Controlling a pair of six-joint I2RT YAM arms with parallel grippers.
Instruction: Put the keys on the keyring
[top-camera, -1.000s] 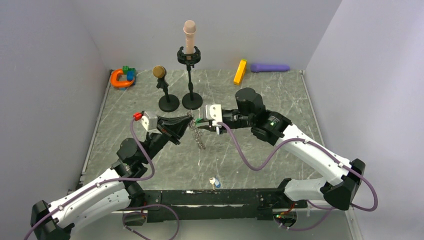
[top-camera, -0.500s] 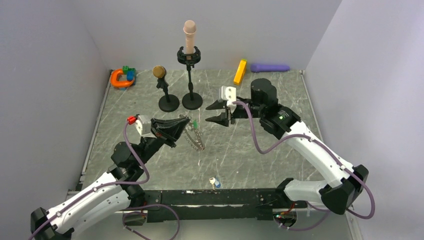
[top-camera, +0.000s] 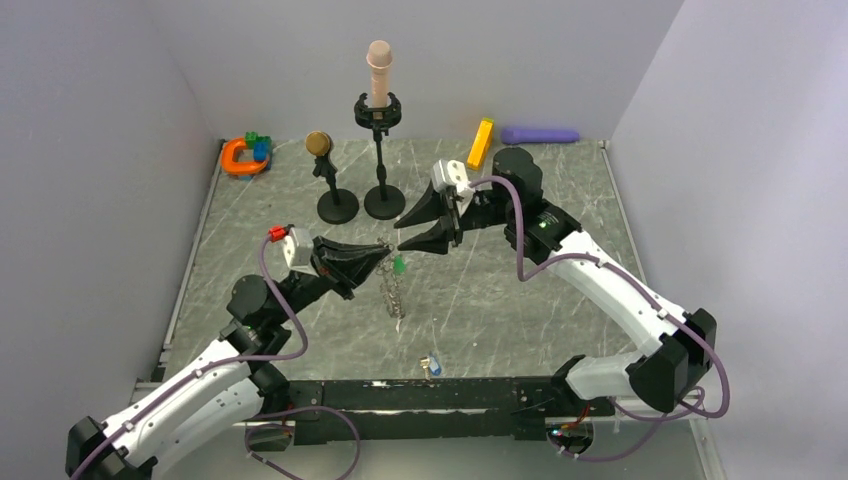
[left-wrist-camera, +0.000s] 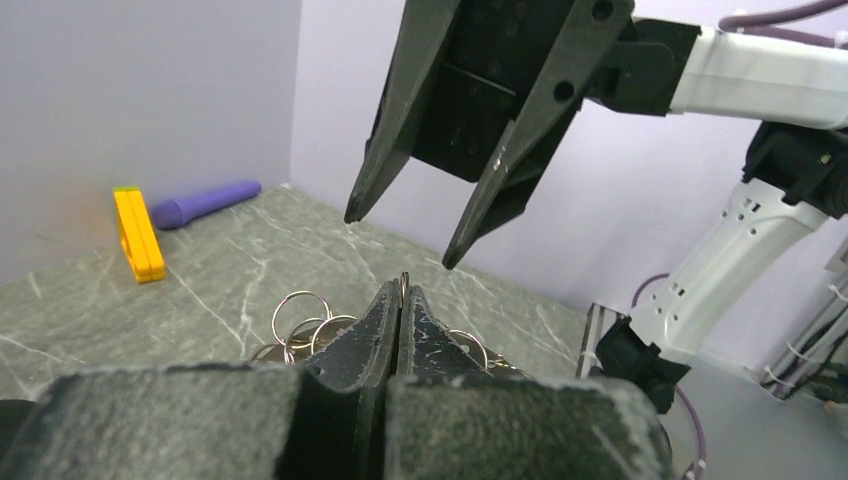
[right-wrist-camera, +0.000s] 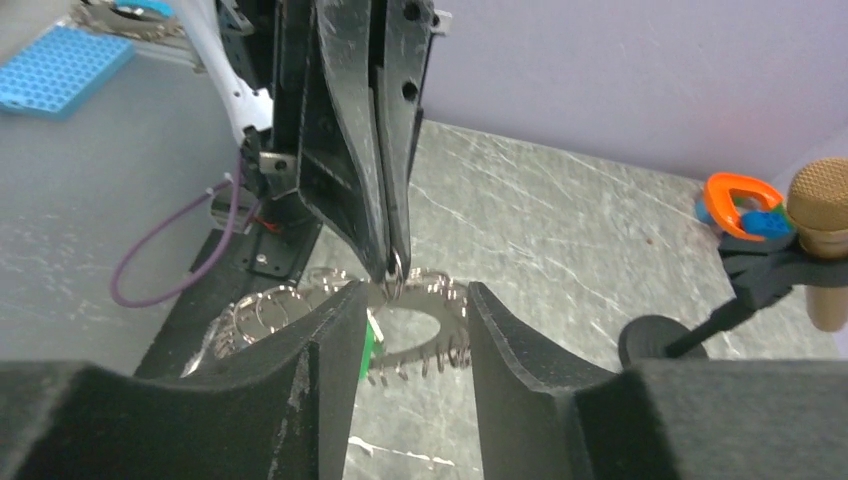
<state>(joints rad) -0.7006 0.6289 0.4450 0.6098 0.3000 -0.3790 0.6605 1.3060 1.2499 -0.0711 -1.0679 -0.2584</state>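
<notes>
Left gripper (top-camera: 385, 250): clamped on a small loop of the keyring (top-camera: 395, 295), which dangles below its tips.
Right gripper (top-camera: 399, 235): jaws wide, empty. It has let go, drawn back, then returned just beside the left tips.
Green key (top-camera: 398, 266): hangs at the ring's top, released.
Task meaning: green key probably threaded. Red key not discernible.

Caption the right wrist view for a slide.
Open right claw faces the left claw, shut on the keyring; a green key shows beside the ring.
</notes>
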